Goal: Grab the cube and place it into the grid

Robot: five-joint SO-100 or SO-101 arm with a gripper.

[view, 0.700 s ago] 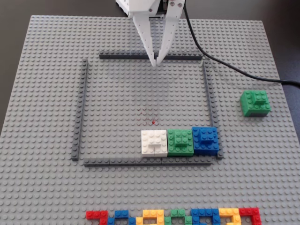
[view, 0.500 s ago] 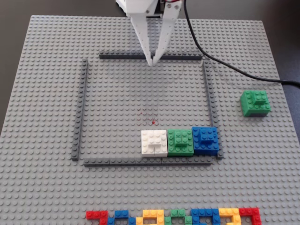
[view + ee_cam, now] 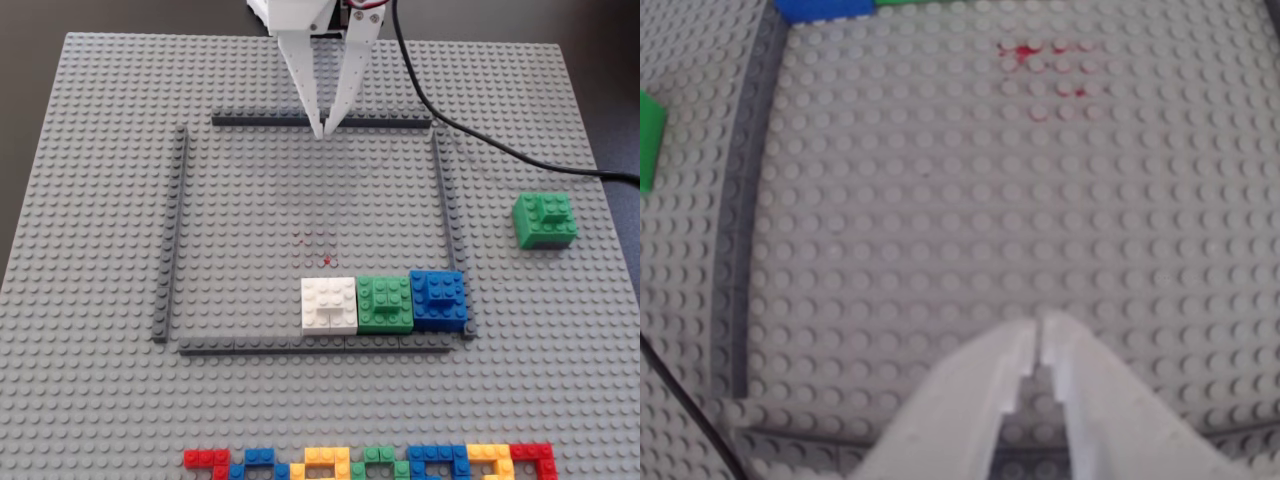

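A grey studded counter (image 3: 100, 400) fills the fixed view, seen from above. Near its middle, thin dark strips outline a large square, the grid (image 3: 172, 235).

The white gripper (image 3: 322, 130) reaches in from the far edge of the counter, its tips just at the grid's far strip. Its two fingers are clenched together, tips meeting, with nothing between them. The wrist view confirms this: the gripper (image 3: 1038, 345) points down at bare studs inside the grid (image 3: 738, 260), empty.

The cube (image 3: 545, 220), green with a small raised brick on top, sits outside the grid, towards the right edge of the counter in the fixed view, well apart from the gripper. Only a green sliver at the wrist view's left edge may be it.

Inside the grid, along its near strip, three other cubes stand side by side: white cube (image 3: 329, 305), green cube (image 3: 385, 304) and blue cube (image 3: 438, 299), the blue one at the near right corner of the grid. A black cable (image 3: 480, 140) trails across the far right part of the counter. A multicoloured brick row (image 3: 370, 463) lies along the near edge.

Judging by this, the task has barely begun: the cube is not yet grasped. Reaching it, gripping, carrying and placing all remain.
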